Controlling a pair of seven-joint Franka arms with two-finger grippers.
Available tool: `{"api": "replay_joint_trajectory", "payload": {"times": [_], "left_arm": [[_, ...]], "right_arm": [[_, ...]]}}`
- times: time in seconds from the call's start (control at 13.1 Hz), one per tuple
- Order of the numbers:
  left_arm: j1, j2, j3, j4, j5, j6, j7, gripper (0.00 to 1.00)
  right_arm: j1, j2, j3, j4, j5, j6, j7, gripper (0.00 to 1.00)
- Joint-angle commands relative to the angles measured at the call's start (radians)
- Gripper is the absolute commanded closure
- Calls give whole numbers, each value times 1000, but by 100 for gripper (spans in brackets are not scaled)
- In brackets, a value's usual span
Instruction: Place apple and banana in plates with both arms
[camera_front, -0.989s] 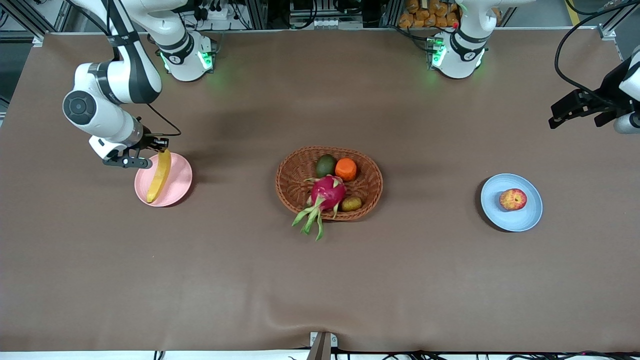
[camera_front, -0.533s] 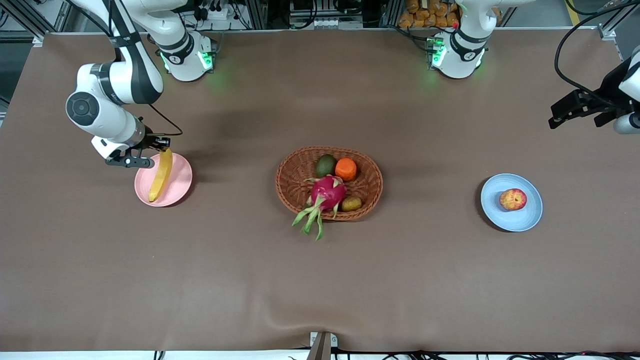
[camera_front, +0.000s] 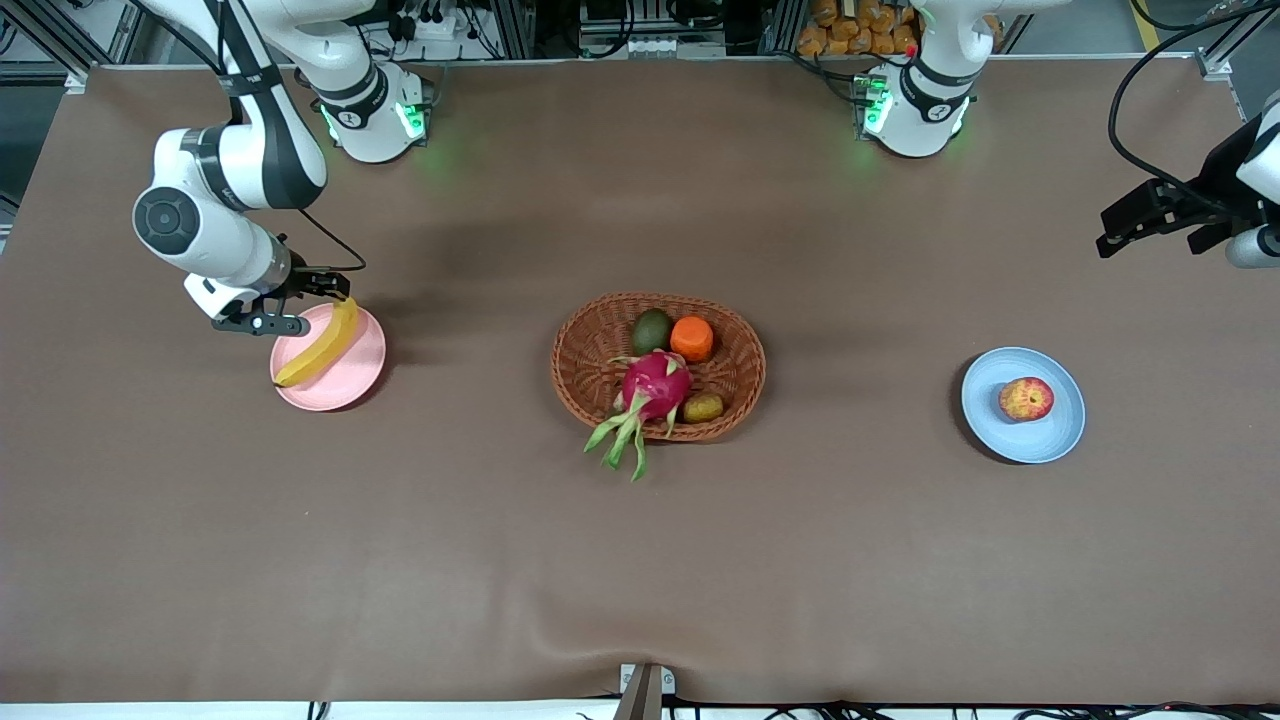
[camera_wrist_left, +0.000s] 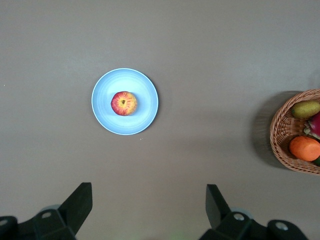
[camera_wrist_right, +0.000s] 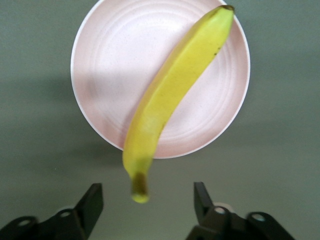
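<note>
Yellow banana (camera_front: 318, 343) across pink plate (camera_front: 352, 385)

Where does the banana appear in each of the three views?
Front view: the banana lies across the pink plate, toward the right arm's end of the table.
Left wrist view: not in it.
Right wrist view: the banana crosses the plate, one end overhanging.
Shared landmark: the pink plate.

A brown cloth (camera_front: 640, 560) covers the whole table, with a slight wrinkle near the front edge, where a small metal bracket (camera_front: 645, 690) shows. Along the far edge stand aluminium frame rails (camera_front: 520, 25) with black cables (camera_front: 1150, 90) and a stack of orange items (camera_front: 850, 25) (too small to identify). Green light glows on the cloth there.
</note>
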Motion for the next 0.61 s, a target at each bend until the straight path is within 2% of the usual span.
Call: {"api": "replay_joint_trajectory", "payload": {"times": [0.0,0.23,0.46,0.53], "left_arm": [[-1,14,-3,29,7,-20,3,0],[-3,14,-3,29,7,-20,3,0],[-3,14,-3,29,7,-20,3,0],[-3,14,-3,29,7,-20,2,0]], "right_arm": [[-10,-12,9,122,-19,-140,-12,0],[-19,-10,10,331,-8,-353,-18,0],[-22,-10,7,512,7,-481,-67,0],[-31,-12,6,567,38,-517,-89,0]]}}
